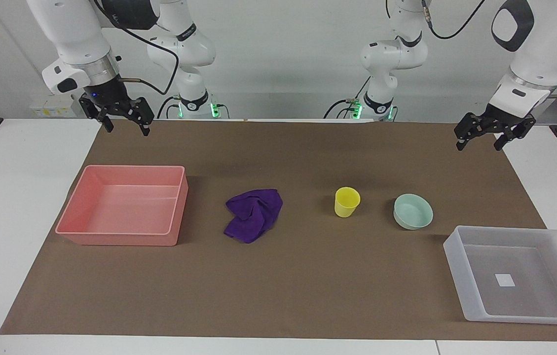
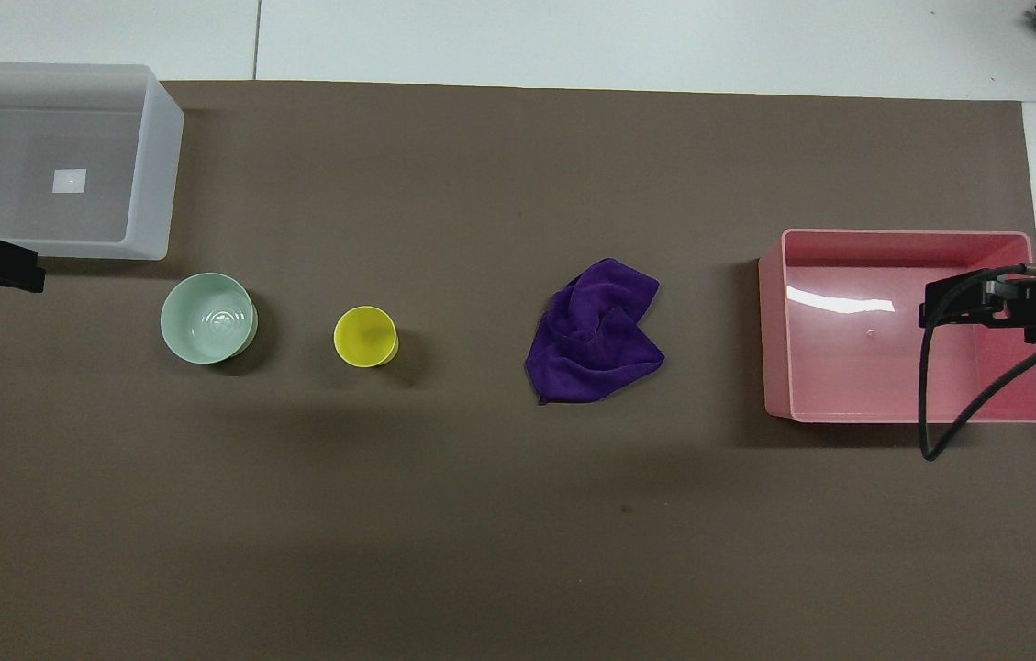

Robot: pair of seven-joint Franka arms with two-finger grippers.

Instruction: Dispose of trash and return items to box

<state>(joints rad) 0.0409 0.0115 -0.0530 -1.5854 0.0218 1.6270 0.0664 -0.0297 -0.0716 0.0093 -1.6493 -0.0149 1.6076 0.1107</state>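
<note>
A brown paper mat [image 1: 278, 296] covers most of the white worktop [image 1: 7, 207], and everything sits on it in a loose row running from one arm's end to the other. The pink rectangular plastic bin [image 1: 123, 236] lies toward the right arm's end, its long axis along that row. The translucent whitish plastic tray [image 1: 456, 256] with a small white square on its bottom sits at the left arm's end, farther from the robots than the rest. Between them lie the crumpled deep-purple cloth rag [image 1: 253, 214], then the shallow mint-green round bowl [image 1: 413, 212], mouth up, and the small yellow plastic cup [image 1: 347, 202], upright, beside it. The right end effector [image 1: 125, 127] hangs wide open over the mat's edge near the bin; the left end effector [image 1: 480, 140] hangs wide open over the mat's edge at its own end, holding nothing.
</note>
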